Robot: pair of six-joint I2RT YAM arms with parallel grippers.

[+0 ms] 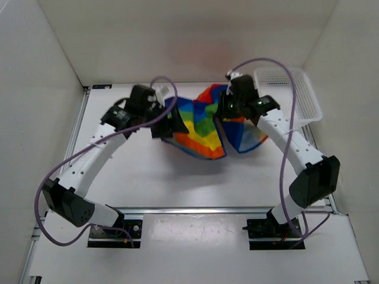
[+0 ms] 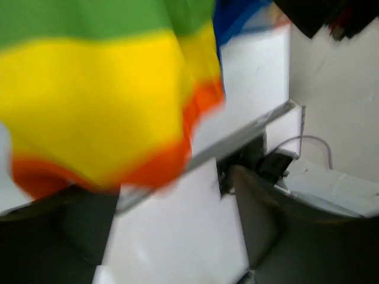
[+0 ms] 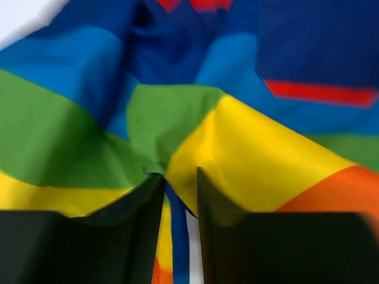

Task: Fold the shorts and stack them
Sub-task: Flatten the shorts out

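The soft cloth shorts with broad rainbow stripes [image 1: 200, 129] hang bunched between the two arms, over the far middle of the white table [image 1: 177, 183]. The right gripper [image 1: 224, 115] meets their right side; in its wrist view the gripper [image 3: 180, 183] is pressed nearly together, pinching a fold of green and yellow cloth [image 3: 249, 148]. The left gripper [image 1: 167, 123] sits at their left edge. Its wrist view is blurred, but the gripper [image 2: 163, 201] is spread, with bare table between the fingers and the orange hem [image 2: 89, 89] hanging above one. A white mesh plastic basket [image 1: 299, 89] stands at the far right corner.
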